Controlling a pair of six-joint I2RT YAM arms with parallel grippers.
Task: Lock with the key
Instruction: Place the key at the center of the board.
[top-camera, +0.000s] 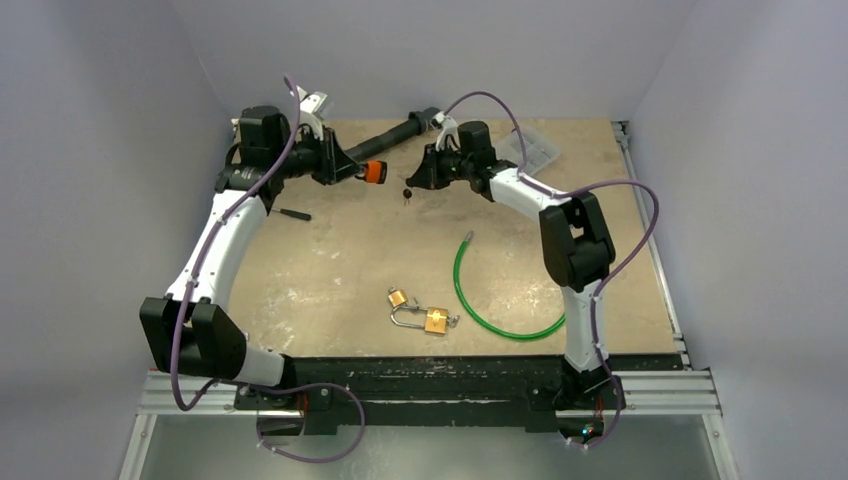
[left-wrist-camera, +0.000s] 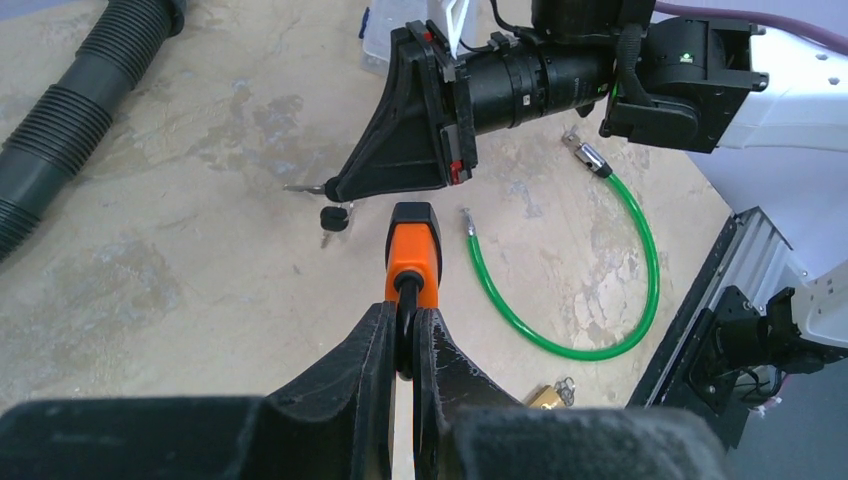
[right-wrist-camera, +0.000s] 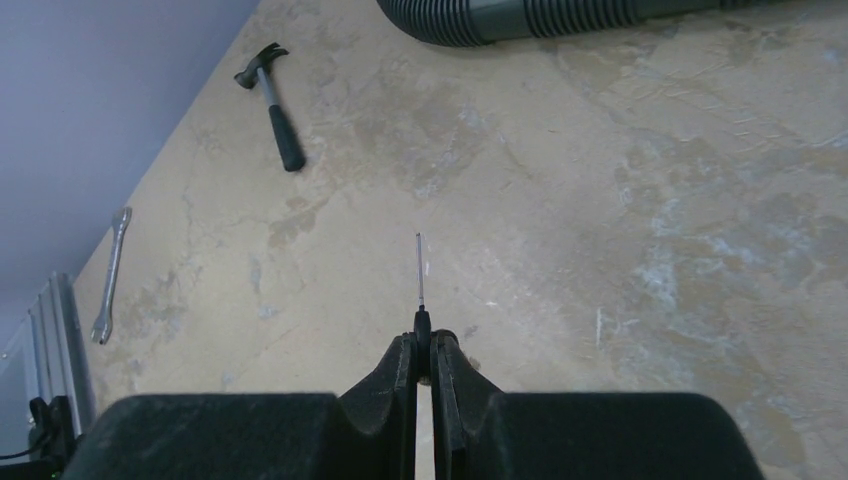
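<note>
Both pinching: left gripper (left-wrist-camera: 405, 322) holds orange lock (left-wrist-camera: 413, 250) by shackle, right gripper (right-wrist-camera: 422, 345) key (right-wrist-camera: 419, 272) by head; key thin, stiff, probably slippery.

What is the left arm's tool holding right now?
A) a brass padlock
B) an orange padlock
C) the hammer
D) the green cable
B: the left tool is shut on the shackle of the orange padlock, while the brass padlocks, green cable and hammer all lie on the table.
</note>
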